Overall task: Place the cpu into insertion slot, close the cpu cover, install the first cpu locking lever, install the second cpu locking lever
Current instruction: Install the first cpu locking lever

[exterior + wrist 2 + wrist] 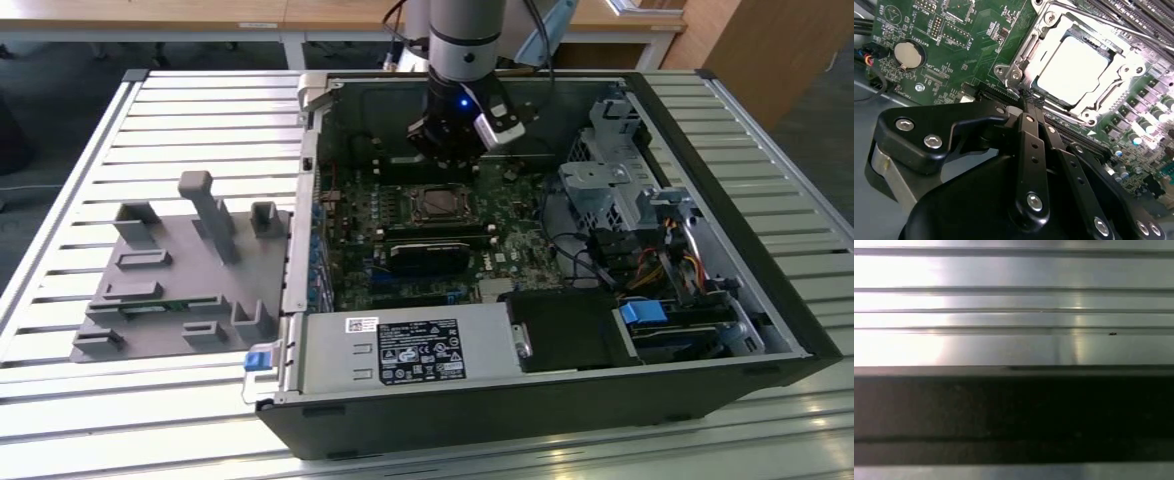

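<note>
An open computer case [561,250] is seen lying on a slatted metal desk [80,160] in the exterior view, with a grey plastic fixture [180,270] set on the desk at the case's nine o'clock. The green circuit board [400,240] fills the case floor. The arm is lowered into the case, and the hand [447,150] hangs just at twelve o'clock of the insertion slot [441,205] in that view.

In the second wrist view the fingers [1030,145] are pressed together with nothing held between them, their tips close by the slot's rim; whether they touch it cannot be told. The cpu [1070,70] is seated flat in the insertion slot [1024,50], its pale metal face showing through the window of the cpu cover [1121,62], which is lying down over it. A round coin battery [907,55] is seen on the board, well apart from the slot.

In the first wrist view the bright slats of the desk [1014,305] are shown.
</note>
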Action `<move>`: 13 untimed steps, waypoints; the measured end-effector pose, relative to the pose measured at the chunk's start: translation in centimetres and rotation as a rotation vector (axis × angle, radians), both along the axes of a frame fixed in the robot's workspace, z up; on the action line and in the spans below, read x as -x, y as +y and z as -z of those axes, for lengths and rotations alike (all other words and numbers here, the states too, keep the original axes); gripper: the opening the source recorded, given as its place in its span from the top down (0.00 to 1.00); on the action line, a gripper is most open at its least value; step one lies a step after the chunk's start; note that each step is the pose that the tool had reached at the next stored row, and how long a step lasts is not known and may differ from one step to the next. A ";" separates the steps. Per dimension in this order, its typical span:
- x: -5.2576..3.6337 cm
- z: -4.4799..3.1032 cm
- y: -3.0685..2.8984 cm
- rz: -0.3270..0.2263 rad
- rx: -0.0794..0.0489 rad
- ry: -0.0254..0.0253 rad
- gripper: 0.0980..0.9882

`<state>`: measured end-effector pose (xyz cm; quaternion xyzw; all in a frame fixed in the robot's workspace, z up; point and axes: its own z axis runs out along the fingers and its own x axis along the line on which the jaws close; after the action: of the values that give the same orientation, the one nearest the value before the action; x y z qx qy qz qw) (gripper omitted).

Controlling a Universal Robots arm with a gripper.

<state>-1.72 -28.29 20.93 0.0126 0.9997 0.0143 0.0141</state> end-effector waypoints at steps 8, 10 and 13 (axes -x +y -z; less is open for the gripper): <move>-0.03 0.00 -0.54 0.000 0.000 0.0000 0.99; -0.05 0.00 -0.68 0.000 0.000 0.0001 0.99; -0.07 0.00 -0.85 0.000 0.000 0.0000 0.99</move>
<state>-1.65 -29.14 20.93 0.0126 0.9997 0.0143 0.0141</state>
